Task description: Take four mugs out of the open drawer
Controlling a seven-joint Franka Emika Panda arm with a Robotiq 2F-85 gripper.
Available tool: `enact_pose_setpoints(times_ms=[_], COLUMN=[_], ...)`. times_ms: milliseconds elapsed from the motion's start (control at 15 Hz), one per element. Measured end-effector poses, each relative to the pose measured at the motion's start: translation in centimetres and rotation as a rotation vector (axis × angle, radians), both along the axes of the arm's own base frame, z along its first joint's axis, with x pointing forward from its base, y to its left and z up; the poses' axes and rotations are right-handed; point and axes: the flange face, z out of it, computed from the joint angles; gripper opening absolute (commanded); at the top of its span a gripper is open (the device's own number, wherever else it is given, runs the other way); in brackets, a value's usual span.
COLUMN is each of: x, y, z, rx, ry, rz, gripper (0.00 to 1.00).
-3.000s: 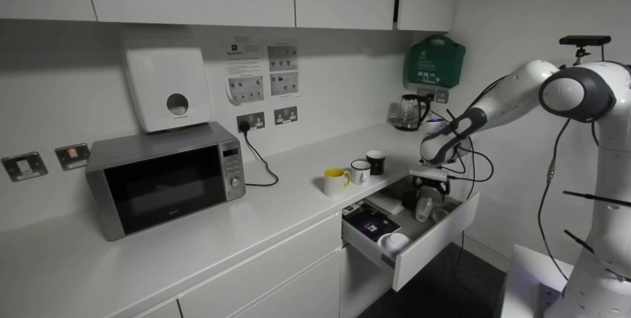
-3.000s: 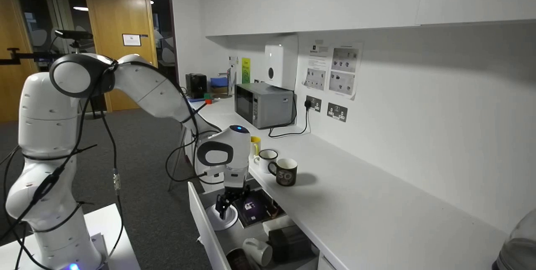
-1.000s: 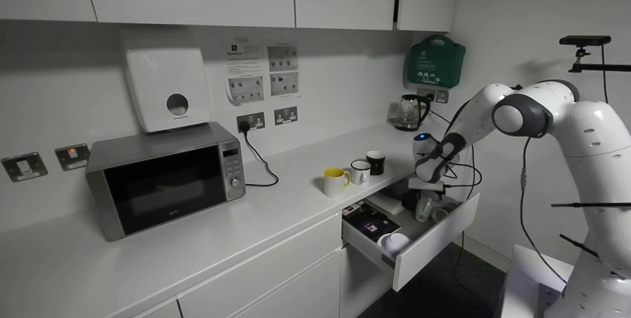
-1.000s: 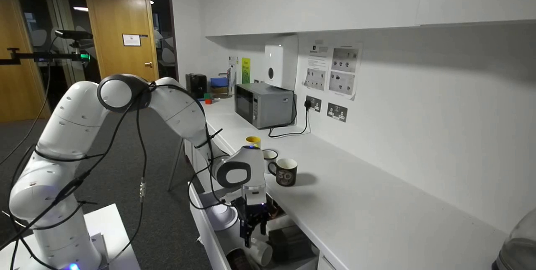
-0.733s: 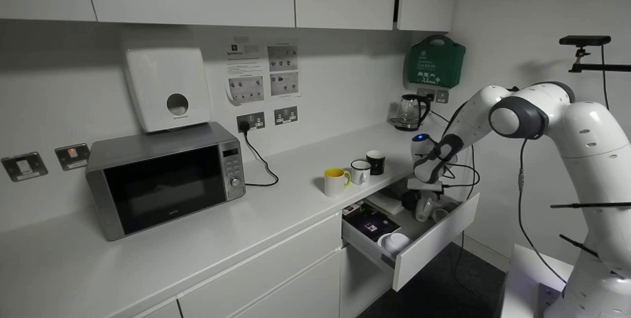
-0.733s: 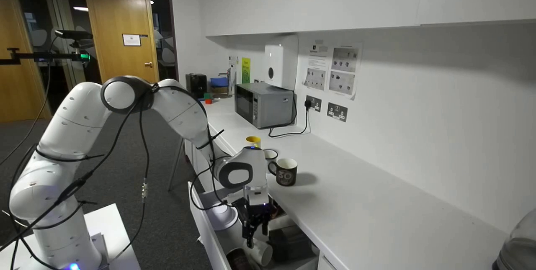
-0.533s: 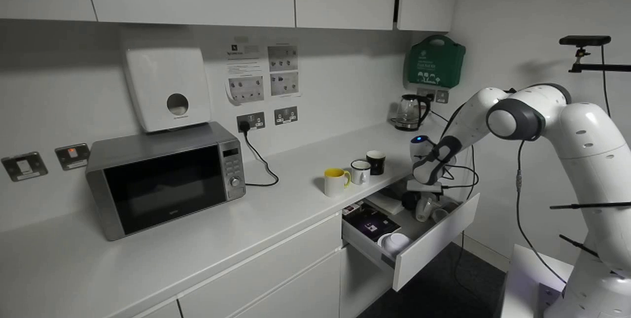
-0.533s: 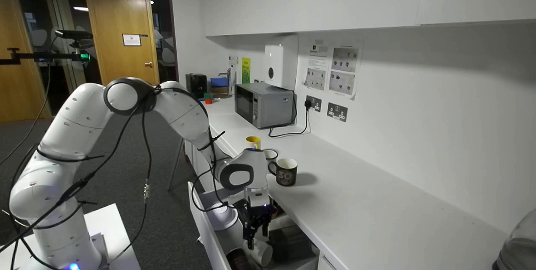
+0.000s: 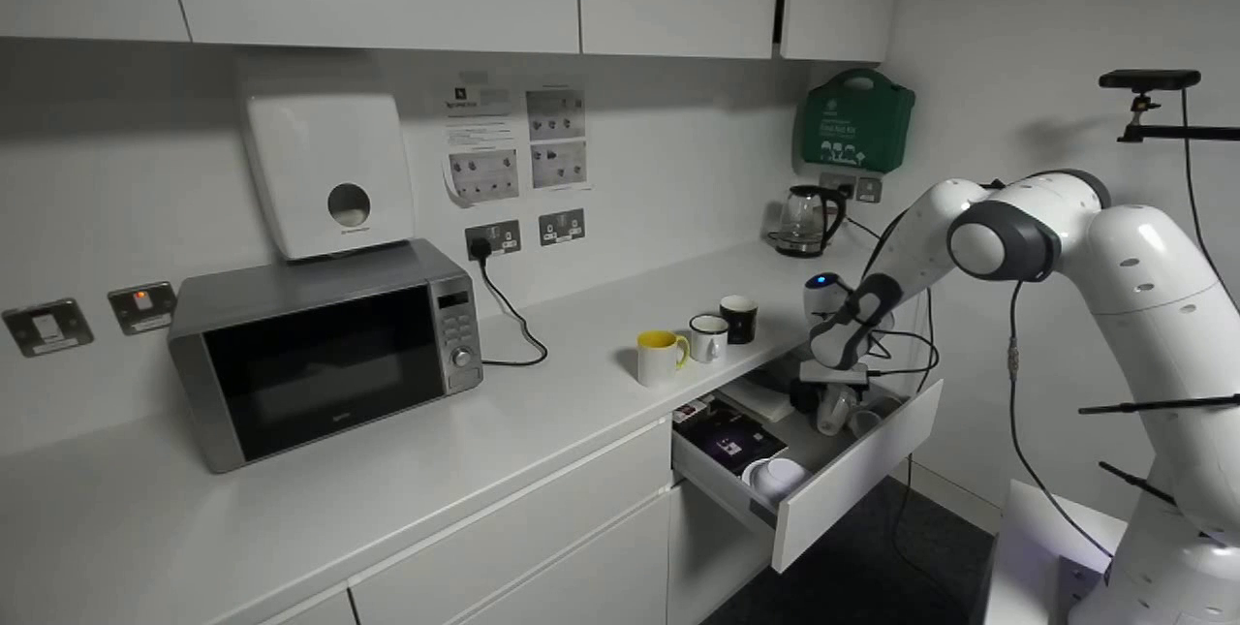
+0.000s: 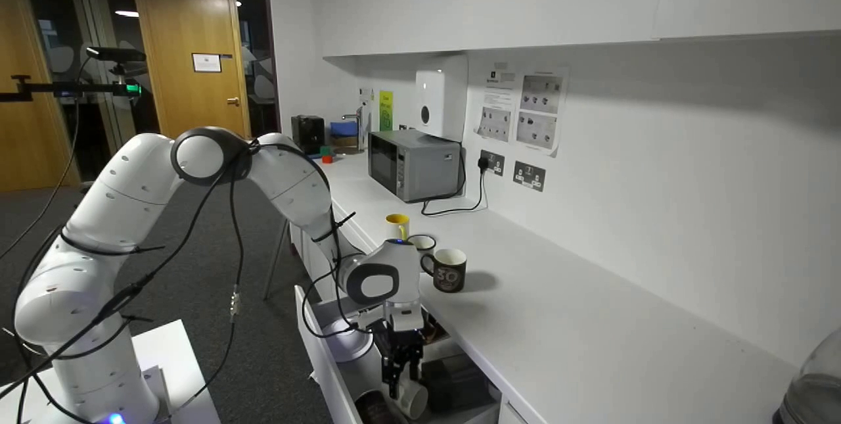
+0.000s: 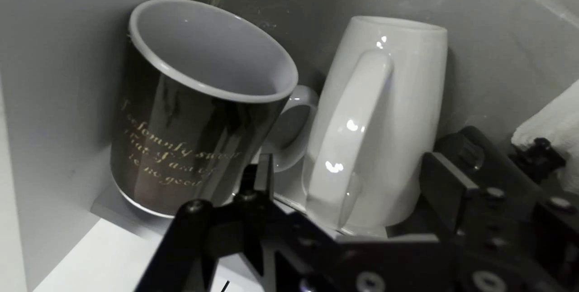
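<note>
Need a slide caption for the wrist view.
Open jaws flank a white mug beside a gold-lettered dark mug in the drawer.

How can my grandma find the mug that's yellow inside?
Find the silver microwave on the white counter. Going towards the open drawer, the first mug you meet is it. Its yellow inside and yellow handle set it apart from the next two: a black-rimmed white mug and a dark mug.
</note>
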Motion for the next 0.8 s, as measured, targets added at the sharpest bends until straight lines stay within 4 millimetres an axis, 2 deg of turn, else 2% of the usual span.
enact_pose_setpoints(times_ms=[67,467,533,800], x=[0.2,1.2,1.3,1.3], y=[0.0,-0.3,-0.4,-0.5], z=[0.2,1.1,1.2,1.3], rx=[-0.001,-0.01,-0.012,-0.012], ry=[-0.005,-0.025,-0.027,-0.027], rz=[0.001,0.014,0.016,0.021], gripper=[0.47,0.04,0.01,0.05])
